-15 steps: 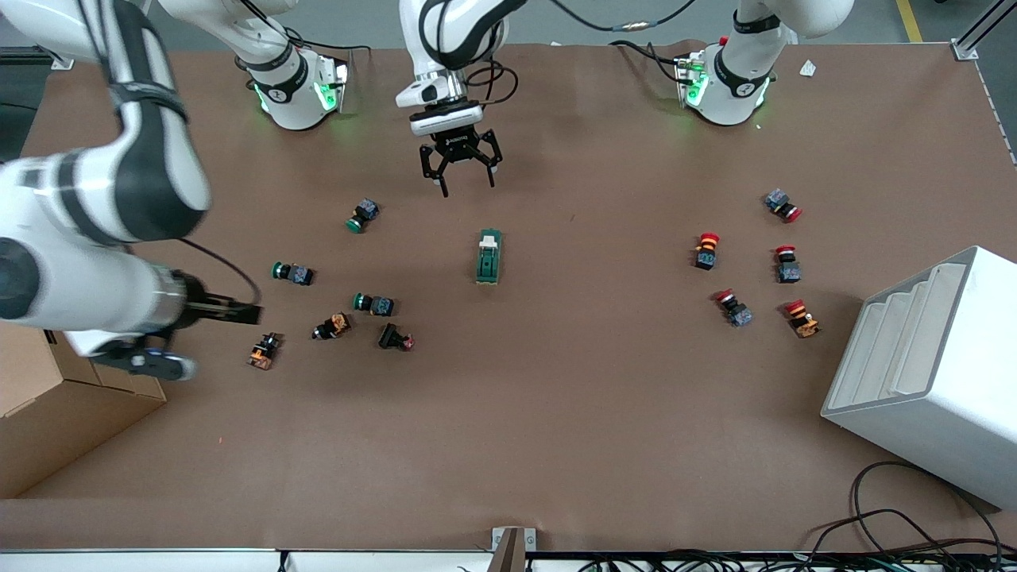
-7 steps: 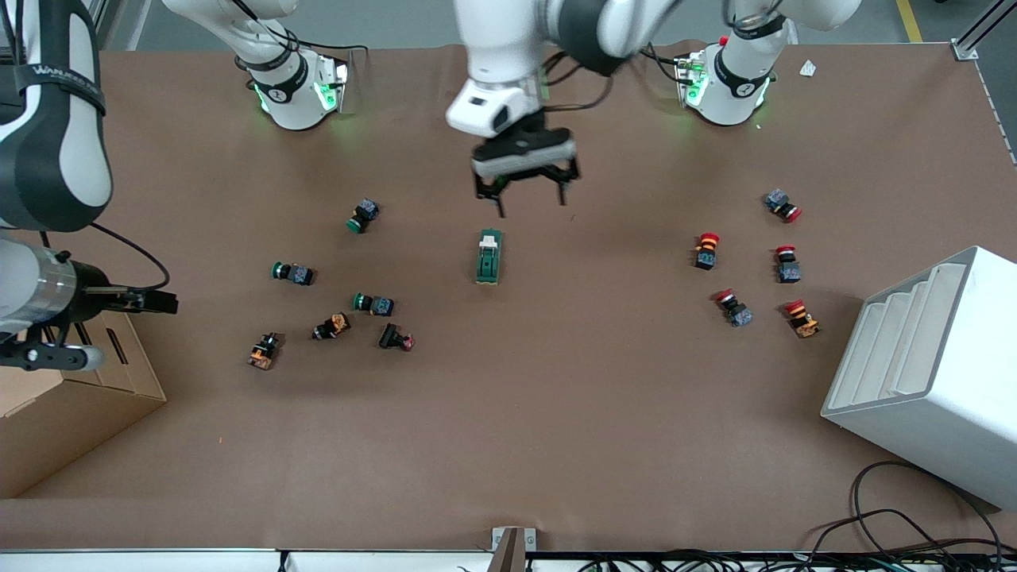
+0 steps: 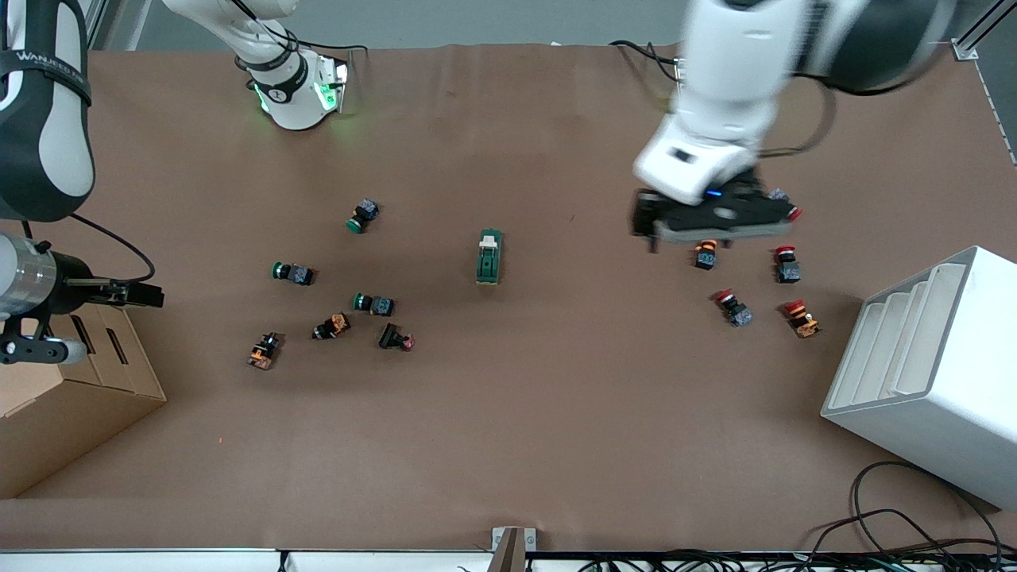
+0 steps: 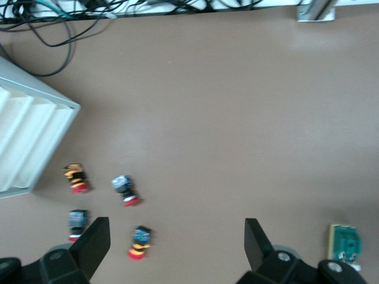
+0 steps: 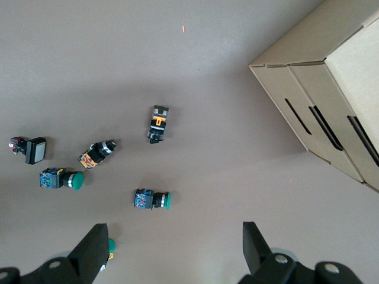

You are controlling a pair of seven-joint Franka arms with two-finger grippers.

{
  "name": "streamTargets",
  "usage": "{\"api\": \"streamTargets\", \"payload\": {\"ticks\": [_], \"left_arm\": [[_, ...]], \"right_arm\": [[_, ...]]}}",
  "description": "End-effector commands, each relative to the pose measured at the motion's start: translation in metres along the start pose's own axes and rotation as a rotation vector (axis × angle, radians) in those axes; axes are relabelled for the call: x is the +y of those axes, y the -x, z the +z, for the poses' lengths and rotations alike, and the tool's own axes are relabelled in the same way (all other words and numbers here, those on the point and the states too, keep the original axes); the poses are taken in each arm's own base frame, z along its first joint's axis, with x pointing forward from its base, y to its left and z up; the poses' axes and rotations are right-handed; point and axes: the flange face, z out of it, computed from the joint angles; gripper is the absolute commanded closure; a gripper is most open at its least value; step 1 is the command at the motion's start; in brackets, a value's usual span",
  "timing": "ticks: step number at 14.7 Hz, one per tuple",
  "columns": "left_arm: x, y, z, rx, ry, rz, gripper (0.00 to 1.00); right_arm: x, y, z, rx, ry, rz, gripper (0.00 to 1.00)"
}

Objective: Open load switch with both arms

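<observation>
Front view: load switch (image 3: 489, 257) lies mid-frame on the worktop (image 3: 556, 413), untouched, between my claws.

Left wrist view: my left claw (image 4: 176, 245), wide open, empty, over red-capped buttons (image 4: 125, 189).

Right wrist view: my right claw (image 5: 173, 247), wide open, empty, beside the cardboard box (image 5: 331, 94).

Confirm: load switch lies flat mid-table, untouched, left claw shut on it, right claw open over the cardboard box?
Not quite. The left claw is open and empty over the red-capped buttons, as its wrist view shows. The load switch lies untouched mid-table; the right claw is open over the cardboard box.
</observation>
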Motion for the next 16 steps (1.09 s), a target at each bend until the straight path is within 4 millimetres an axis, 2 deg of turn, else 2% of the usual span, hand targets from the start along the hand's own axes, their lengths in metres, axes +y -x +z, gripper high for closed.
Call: {"api": "streamTargets", "payload": {"ticks": [1,3,4,6,8,10,13,16], "left_arm": [[-0.026,0.0,-0.021,-0.013,0.022,0.048,0.0],[-0.062,-0.007,-0.023,-0.044,0.035,0.049,0.0],[-0.076,-0.003,-0.036,-0.043,0.06,0.071,0.0],[-0.11,0.002,-0.041,-0.091,0.063,0.109,0.0],[-0.137,0.009,-0.039,-0.168,0.099,0.076,0.0],[-0.168,0.01,-0.027,-0.196,0.11,0.023,0.0],[-0.184,0.024,-0.029,-0.184,0.104,0.015,0.0],[-0.196,0.028,-0.035,-0.169,0.106,0.058,0.0]], "right_arm": [[-0.01,0.013,-0.003,-0.046,-0.002,-0.02,0.0],[-0.006,0.018,-0.001,-0.085,-0.018,-0.008,0.0],[0.0,0.021,-0.008,-0.075,-0.038,-0.001,0.0],[0.012,0.03,-0.021,-0.056,-0.078,0.012,0.0],[0.012,0.043,-0.028,-0.051,-0.078,0.008,0.0],[0.007,0.058,-0.035,-0.027,-0.075,0.0,0.0],[0.003,0.085,-0.04,0.023,-0.068,-0.008,0.0],[-0.005,0.105,-0.047,0.051,-0.062,-0.024,0.0]]}}
